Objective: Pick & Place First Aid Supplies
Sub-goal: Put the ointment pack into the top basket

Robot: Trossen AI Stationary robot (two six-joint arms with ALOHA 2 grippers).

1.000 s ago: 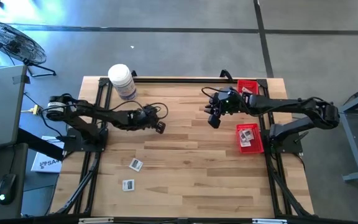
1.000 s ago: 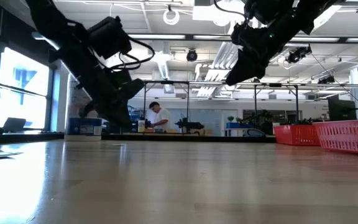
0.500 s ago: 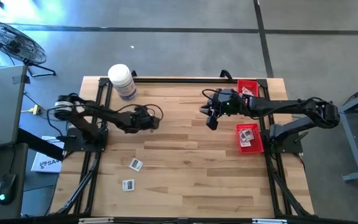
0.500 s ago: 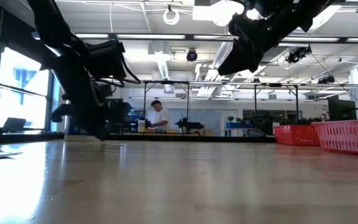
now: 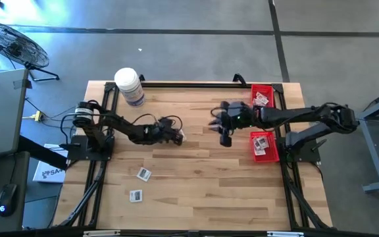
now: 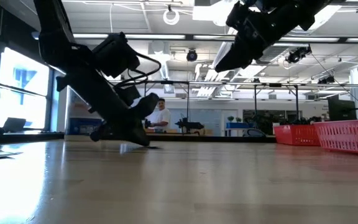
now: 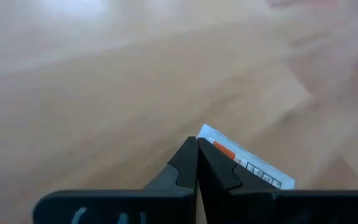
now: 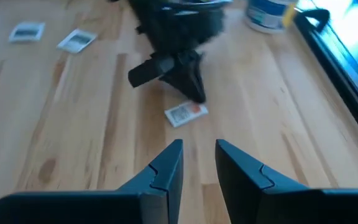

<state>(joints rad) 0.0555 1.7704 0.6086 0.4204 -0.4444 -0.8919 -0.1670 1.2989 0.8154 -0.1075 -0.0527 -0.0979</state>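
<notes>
The left gripper (image 5: pixel 178 137) is pressing its closed fingers (image 7: pixel 194 168) down at the middle of the table (image 5: pixel 196 184), their tips touching a white packet (image 8: pixel 186 114) lying flat there. The right gripper (image 5: pixel 224 135) is hovering nearby above the wood, fingers (image 8: pixel 166 165) parted and empty. Two more packets (image 5: pixel 143 174) are lying near the front-left, others in the red bins (image 5: pixel 264 146)

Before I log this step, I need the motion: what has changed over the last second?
The left gripper swung toward the table's middle and came down, shut, its tips at a white packet lying on the wood. The right gripper, fingers apart and empty, drifted slightly toward it while staying raised. Unchanged: two packets near the front, the jar, both red baskets.
</notes>
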